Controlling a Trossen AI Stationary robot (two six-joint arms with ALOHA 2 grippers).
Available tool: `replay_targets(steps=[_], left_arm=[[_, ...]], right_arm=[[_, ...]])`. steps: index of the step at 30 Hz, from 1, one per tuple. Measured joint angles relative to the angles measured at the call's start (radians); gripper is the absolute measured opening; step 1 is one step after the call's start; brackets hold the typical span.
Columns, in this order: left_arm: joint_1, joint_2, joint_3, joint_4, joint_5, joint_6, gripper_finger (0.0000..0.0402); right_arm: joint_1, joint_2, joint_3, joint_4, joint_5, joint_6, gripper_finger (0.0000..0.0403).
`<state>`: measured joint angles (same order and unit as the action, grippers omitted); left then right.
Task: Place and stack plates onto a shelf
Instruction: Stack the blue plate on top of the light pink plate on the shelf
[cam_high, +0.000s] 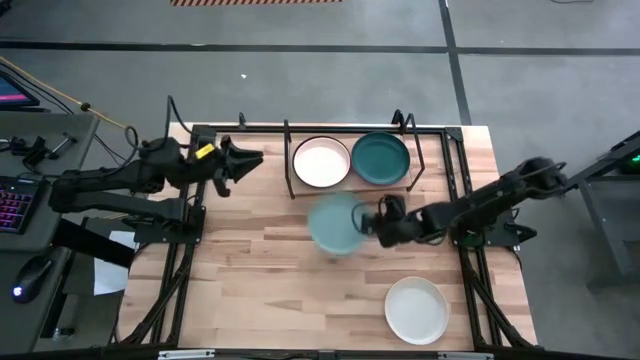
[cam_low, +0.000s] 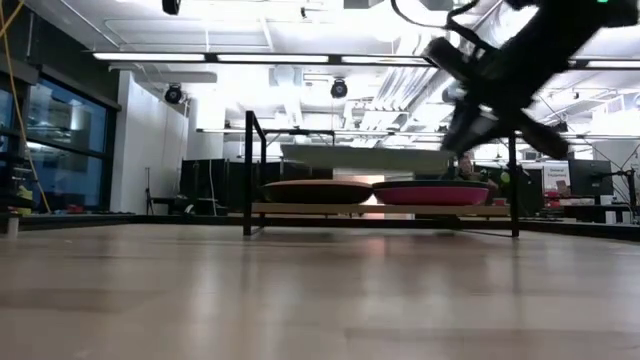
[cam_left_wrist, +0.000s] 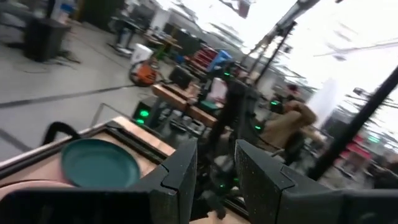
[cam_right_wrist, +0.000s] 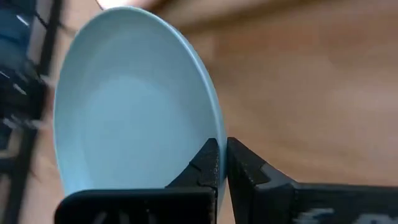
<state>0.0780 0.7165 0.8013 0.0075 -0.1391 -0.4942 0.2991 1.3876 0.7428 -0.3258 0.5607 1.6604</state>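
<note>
My right gripper (cam_high: 368, 222) is shut on the light teal plate (cam_high: 335, 224), which hangs in the air just in front of the shelf (cam_high: 290, 165). In the low view this plate (cam_low: 365, 157) lies level, higher than the plates on the shelf. On the shelf the pale pink plate (cam_high: 322, 162) sits on the left and the dark teal plate (cam_high: 381, 158) on the right. The low view shows a magenta plate (cam_low: 430, 193) in the right pile. The white plate (cam_high: 417, 310) lies flat on the table near the front right. My left gripper (cam_high: 255, 157) waits open, left of the shelf. My right gripper pinches the light teal plate's rim (cam_right_wrist: 214, 134) on the side toward the table's right, one finger (cam_right_wrist: 208, 165) over the inner face and the other beneath. The fingers come at a slant from the table's right. The plate is lifted clear of the table and lies roughly flat.
The shelf's upright end bars (cam_low: 248, 170) stand at both ends of the rack. A black frame (cam_high: 195, 215) edges the table. Bare wood lies on the near left of the table (cam_high: 260, 290). A person (cam_left_wrist: 289, 124) shows in the room beyond the table.
</note>
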Motion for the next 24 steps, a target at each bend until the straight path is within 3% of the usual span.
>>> replay_targets(steps=[4,14,19,24], left_arm=[[0.000,0.032,0.000,0.010,-0.082,-0.003,0.0099],[0.000,0.084,0.000,0.126,-0.137,-0.048,0.0099],[0.000,0.089,0.000,0.147,-0.137,-0.039,0.0099],[0.000,0.089,0.001,0.149,-0.137,-0.004,0.0099]], right_arm=[[-0.091,-0.033,0.024,0.128,0.034,-0.184,0.0000],[-0.436,-0.034,0.128,0.099,-0.058,-0.529,0.0000],[-0.575,-0.002,0.138,0.140,-0.144,-0.570,0.0000],[-0.621,0.091,0.139,0.272,-0.243,-0.556,0.0000]])
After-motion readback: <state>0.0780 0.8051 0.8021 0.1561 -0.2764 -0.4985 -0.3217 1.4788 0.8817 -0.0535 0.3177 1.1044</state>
